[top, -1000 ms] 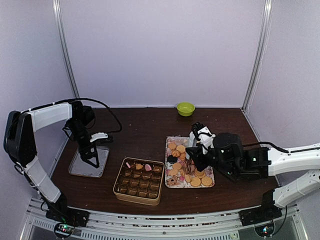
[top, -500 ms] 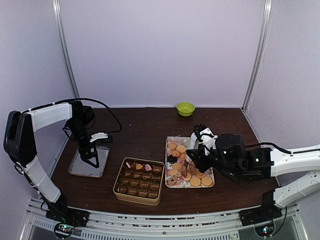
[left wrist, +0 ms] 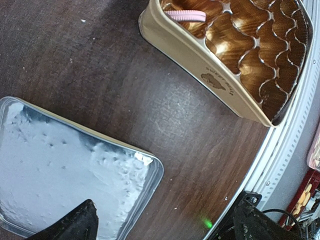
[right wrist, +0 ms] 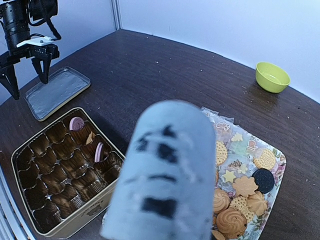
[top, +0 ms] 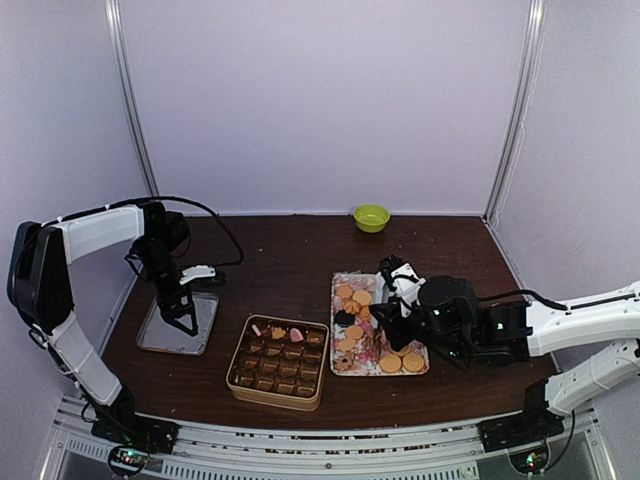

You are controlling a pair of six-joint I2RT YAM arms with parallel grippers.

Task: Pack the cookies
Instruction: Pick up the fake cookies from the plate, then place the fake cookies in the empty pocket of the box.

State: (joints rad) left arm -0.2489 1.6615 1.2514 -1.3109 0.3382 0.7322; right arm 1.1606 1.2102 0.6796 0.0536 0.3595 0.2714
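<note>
Two pink cookies (right wrist: 76, 123) in one tin (right wrist: 70, 225); one bowl (right wrist: 272, 76).

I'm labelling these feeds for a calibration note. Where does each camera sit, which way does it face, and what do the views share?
Top external: above and behind the bases, looking down on the table; both arms, left gripper and right gripper show.
Left wrist: points down at the silver lid and a tin corner; its two fingertips show, wide apart.
Right wrist: above the cookies, facing the tin and the left arm; one blurred held object shows.
Shared: all three views show tin and lid.
</note>
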